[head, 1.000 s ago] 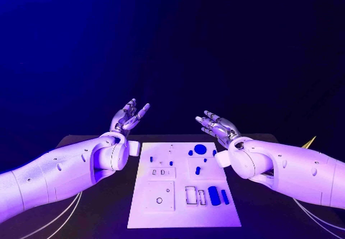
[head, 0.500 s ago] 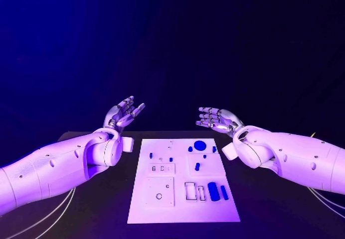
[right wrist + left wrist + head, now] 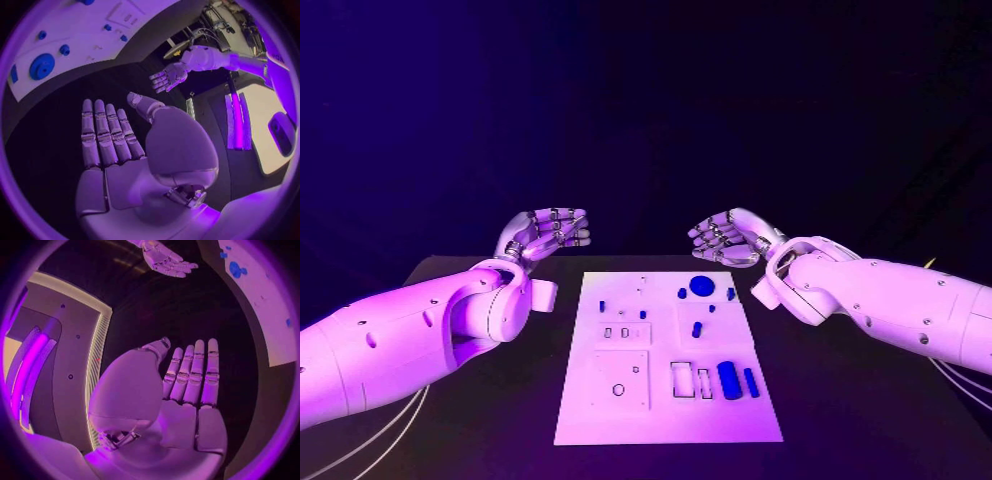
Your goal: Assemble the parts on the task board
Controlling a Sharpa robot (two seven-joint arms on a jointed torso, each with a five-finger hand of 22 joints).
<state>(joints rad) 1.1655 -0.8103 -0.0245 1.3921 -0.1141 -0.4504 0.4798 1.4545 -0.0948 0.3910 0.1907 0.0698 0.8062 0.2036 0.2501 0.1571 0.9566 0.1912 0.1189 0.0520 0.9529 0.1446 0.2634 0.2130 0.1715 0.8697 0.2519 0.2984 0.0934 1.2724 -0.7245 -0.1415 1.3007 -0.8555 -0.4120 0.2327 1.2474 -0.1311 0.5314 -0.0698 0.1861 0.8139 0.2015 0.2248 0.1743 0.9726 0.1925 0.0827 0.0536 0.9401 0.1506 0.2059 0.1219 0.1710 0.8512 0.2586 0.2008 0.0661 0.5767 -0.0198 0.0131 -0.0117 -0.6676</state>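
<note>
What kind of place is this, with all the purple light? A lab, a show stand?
Probably a robot test or demo bench, though that is a guess. A white task board with small blue parts lies on a black table against dark drapes, and the left hand and right hand hover empty above it.

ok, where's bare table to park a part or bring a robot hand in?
Free: black table strips either side of the task board, partly under the forearms, and the band behind its far edge, below the raised left robot hand and right robot hand. Crowded: the board's right half, round the blue disc and blue bars.
</note>
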